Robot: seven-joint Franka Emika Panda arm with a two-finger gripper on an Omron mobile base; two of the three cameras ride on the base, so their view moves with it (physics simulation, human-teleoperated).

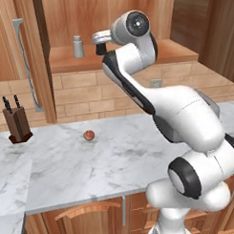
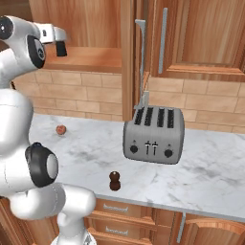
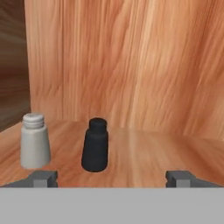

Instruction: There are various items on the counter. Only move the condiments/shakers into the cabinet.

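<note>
While end effector (image 3: 111, 177) gapes empty, toaster (image 2: 153, 136) (silver) flanks pepper mill (image 2: 115, 181).

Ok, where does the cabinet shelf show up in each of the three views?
Left base view: the cabinet shelf is at upper middle, running right behind the arm.
Right base view: upper left, left of the door edge.
Hand view: lower half, bearing the black shaker.
Shared landmark: the open fingers at the shelf's front.
</note>
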